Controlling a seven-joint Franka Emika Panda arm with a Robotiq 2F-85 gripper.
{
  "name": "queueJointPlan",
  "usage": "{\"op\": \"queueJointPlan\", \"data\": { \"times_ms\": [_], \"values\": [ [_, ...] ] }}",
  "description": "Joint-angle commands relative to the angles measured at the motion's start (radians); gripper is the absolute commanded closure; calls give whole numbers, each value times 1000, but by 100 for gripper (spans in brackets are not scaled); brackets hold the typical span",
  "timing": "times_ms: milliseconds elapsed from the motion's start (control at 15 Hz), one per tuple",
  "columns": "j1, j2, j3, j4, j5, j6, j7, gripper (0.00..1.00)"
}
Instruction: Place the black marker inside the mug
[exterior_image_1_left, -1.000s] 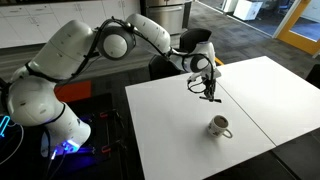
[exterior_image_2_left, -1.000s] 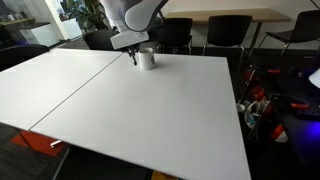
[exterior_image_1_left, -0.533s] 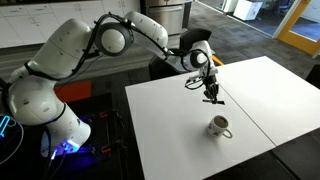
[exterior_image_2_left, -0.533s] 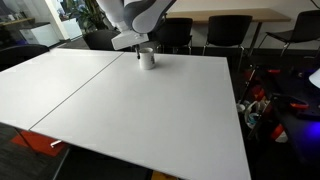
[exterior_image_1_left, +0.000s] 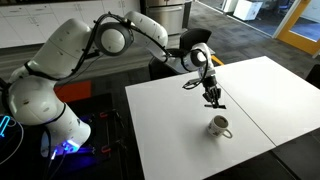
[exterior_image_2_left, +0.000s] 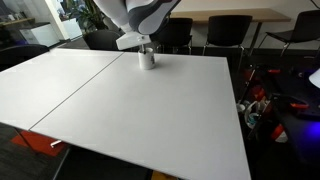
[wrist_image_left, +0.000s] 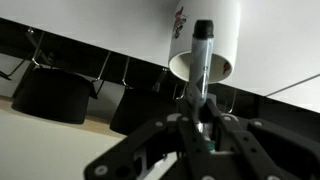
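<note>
Pinching the marker (wrist_image_left: 203, 60) crosswise, the claw (exterior_image_1_left: 212, 98) hangs over the bench (exterior_image_1_left: 170, 130) short of the upright mug (exterior_image_1_left: 219, 127), marker tip aimed past its mouth, likely still to be lined up so it drops straight in.

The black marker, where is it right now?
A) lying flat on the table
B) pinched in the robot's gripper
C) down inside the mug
B: in the wrist view the gripper clamps the black marker, and in an exterior view it hangs apart from the mug.
</note>
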Motion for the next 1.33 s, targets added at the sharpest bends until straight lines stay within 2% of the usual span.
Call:
{"op": "queueJointPlan", "data": {
  "times_ms": [0,467,1267],
  "values": [
    [0,-28,5,-14,-74,-75,88,95],
    [-48,-9,41,21,-175,-159,186,95],
    [-155,101,97,170,-289,-149,233,95]
  ]
}}
